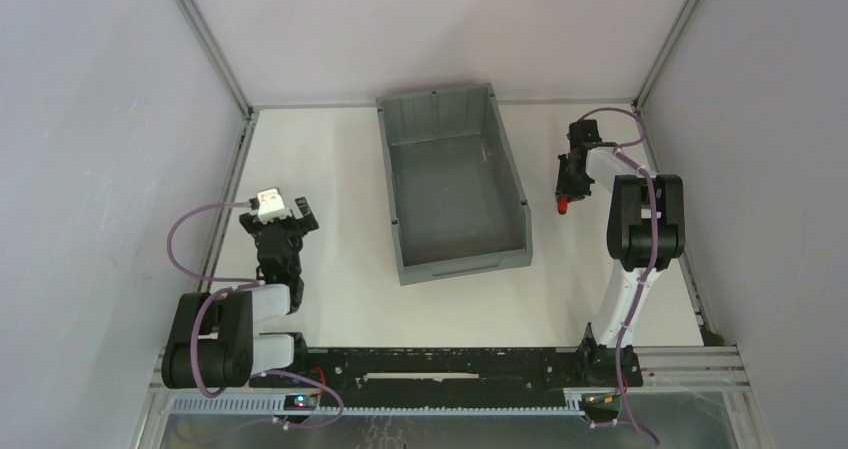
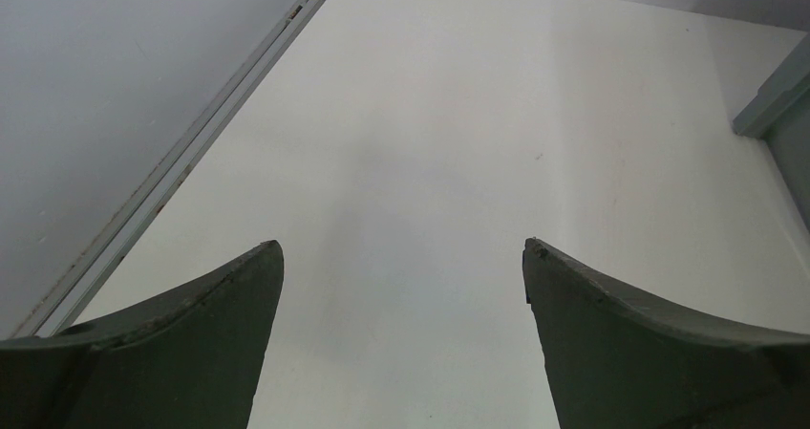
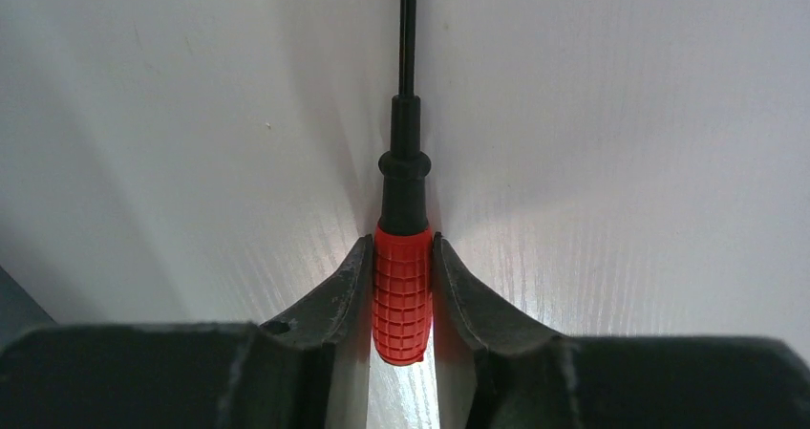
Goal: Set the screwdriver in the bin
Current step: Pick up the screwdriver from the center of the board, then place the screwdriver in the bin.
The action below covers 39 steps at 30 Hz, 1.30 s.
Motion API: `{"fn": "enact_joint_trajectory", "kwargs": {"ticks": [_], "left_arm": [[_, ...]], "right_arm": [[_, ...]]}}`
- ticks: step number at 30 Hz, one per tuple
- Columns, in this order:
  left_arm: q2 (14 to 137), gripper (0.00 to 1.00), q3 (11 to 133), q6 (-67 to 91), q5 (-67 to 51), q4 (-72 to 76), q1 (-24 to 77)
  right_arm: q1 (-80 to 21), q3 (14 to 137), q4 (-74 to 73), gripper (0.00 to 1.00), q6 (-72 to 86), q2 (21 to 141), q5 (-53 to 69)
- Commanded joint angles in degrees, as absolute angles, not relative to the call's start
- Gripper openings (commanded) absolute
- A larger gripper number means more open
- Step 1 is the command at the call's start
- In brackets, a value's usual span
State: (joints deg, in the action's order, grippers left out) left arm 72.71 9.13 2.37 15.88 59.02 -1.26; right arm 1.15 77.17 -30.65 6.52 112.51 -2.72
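Right jaws pinch the screwdriver [image 3: 402, 295], its shaft seen only wrist-side; left jaws spread.

You've got bright, even light, soft shadows on the desk [image 1: 340, 299], and glare flaring beside the screwdriver [image 3: 402, 295] handle.

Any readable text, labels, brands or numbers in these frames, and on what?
None can be read.
The bin and the screwdriver show no marking.
Any print on the small lit board at the near rail is too small to read.
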Motion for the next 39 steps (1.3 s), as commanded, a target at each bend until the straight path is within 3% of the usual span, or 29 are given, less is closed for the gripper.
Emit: {"fn": "enact_joint_trajectory", "kwargs": {"ticks": [1, 18, 39], "left_arm": [[72.24, 1.0, 11.04, 1.32, 15.76, 60.56, -1.49], [72.24, 1.0, 11.03, 1.32, 15.73, 60.56, -1.48], [72.25, 1.0, 11.07, 1.32, 15.73, 60.56, -1.46]], "right_arm": [[1.53, 77.55, -30.45, 0.25, 6.53, 110.89, -3.23], [0.97, 81.4, -37.07, 0.24, 5.1, 93.76, -2.91], [-6.94, 107.75, -53.59, 0.21, 4.35, 78.6, -5.8]]}}
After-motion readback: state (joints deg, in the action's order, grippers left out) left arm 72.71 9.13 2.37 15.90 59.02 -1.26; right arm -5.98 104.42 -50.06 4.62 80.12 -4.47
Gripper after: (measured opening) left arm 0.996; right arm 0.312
